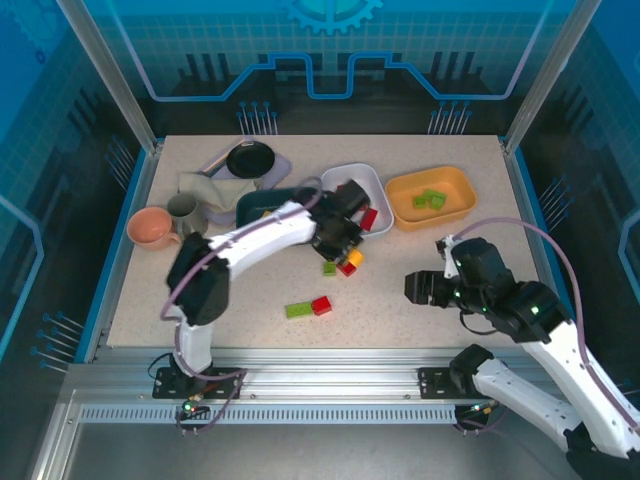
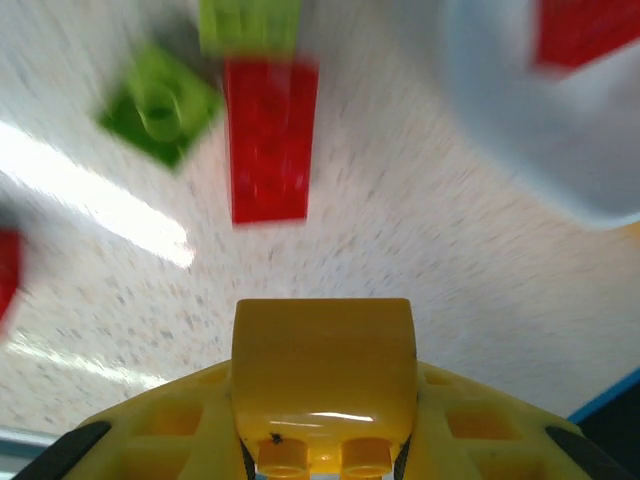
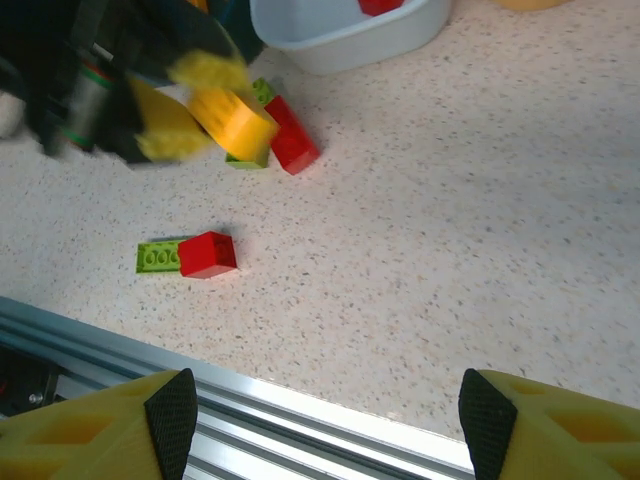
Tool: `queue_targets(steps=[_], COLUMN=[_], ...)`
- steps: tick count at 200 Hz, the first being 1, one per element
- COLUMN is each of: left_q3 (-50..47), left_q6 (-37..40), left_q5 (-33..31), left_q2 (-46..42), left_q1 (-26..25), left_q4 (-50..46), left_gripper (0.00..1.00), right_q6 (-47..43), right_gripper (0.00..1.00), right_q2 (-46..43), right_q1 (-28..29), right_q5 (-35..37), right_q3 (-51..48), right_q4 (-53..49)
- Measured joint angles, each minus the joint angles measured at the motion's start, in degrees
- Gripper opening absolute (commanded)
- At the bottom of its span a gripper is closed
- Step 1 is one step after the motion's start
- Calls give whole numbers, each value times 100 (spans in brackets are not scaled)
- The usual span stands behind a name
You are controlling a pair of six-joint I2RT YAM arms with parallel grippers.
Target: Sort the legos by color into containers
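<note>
Right, the left gripper (image 1: 343,247) is clamped on a yellow brick (image 2: 322,360), which the left wrist view shows pinched between both fingers. From overhead I see it over the table (image 1: 430,330), just in front of the white dish (image 1: 340,175). Close by the held brick lie a loose red brick (image 2: 268,140) and a small green brick (image 2: 160,105). The wrist picture is blurred, so I cannot tell whether those two touch.

The white dish holds one red piece (image 1: 368,218). The yellow-orange dish (image 1: 397,200) to its right holds two green pieces (image 1: 432,200). The dark teal dish (image 1: 262,205) is left of the white one, partly under the left arm, and I cannot make out its contents.

Nearer the front edge, a long green brick (image 3: 158,257) and a red cube (image 3: 207,254) lie end to end, touching.

The right gripper (image 3: 320,425) has its fingers spread wide and holds nothing. It sits over the near right part of the table, well apart from all the bricks.
</note>
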Motion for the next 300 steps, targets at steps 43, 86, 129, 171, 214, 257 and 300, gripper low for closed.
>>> queue_targets(steps=[43, 86, 129, 171, 214, 257, 300], left_q3=[-120, 116, 671, 935, 1021, 1121, 1467], left_q6=[1495, 3045, 4258, 4988, 5305, 5495, 5394], left_q5=[-859, -1528, -1825, -1991, -2079, -2188, -2098], left_q2=[-562, -297, 527, 1180, 1478, 1478, 1049], left_q1=[1338, 2304, 2817, 2789, 2782, 2601, 2284], left_q4=[-352, -776, -1154, -1351, -1499, -1631, -1716], left_gripper=[30, 31, 35, 38, 53, 69, 75], right_q6=[-127, -282, -437, -535, -599, -776, -1515], right_gripper=[72, 73, 74, 74, 75, 77, 81], right_q2=[1064, 2024, 2798, 3436, 3740, 3919, 4277], right_q1=[118, 365, 407, 407, 407, 457, 1027], right_q5=[-212, -339, -470, -623, -640, -575, -245], right_q3=[175, 566, 892, 1285, 1508, 1558, 1853], right_q4=[717, 1180, 1447, 1563, 1572, 1499, 1370])
